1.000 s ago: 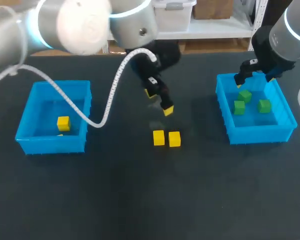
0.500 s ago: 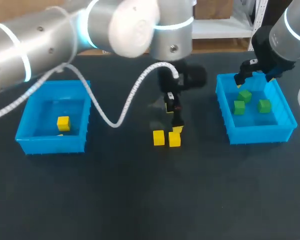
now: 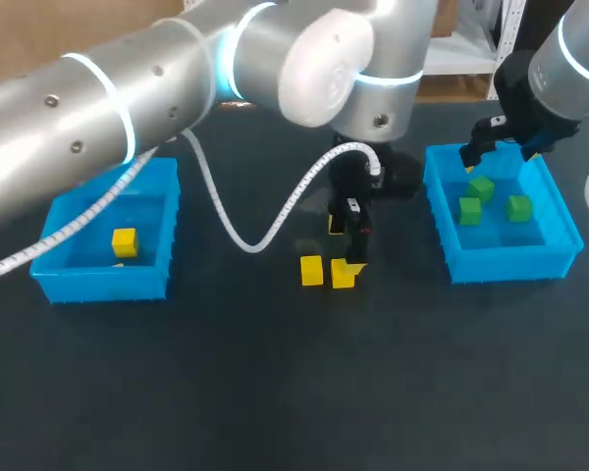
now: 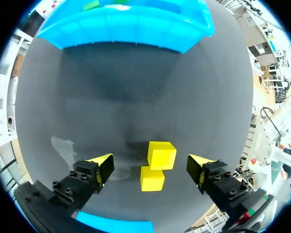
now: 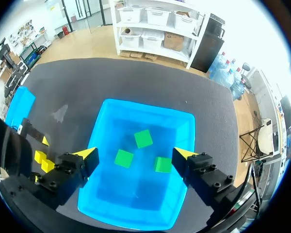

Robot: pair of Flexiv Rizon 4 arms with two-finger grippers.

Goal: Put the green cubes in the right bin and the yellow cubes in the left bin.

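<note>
Two yellow cubes (image 3: 311,271) (image 3: 344,275) lie side by side mid-table. My left gripper (image 3: 349,245) hangs open just above them; in the left wrist view both cubes (image 4: 161,155) (image 4: 152,178) sit between its spread fingers (image 4: 150,164), untouched. Another yellow cube (image 3: 125,241) rests in the left bin (image 3: 103,282). The right bin (image 3: 510,263) holds three green cubes (image 3: 482,188) (image 3: 469,209) (image 3: 518,207). Over that bin's far edge, my right gripper (image 5: 136,155) is open and empty, with the green cubes (image 5: 143,138) (image 5: 123,158) (image 5: 162,164) below it.
My left arm's white cable (image 3: 275,221) loops down over the table between the left bin and the cubes. The blue right bin (image 4: 126,24) stands to the right of my left gripper. Dark tabletop lies in front of both bins.
My left arm has swung right and come down, so its gripper now hangs over the two yellow cubes. The right arm has kept still.
</note>
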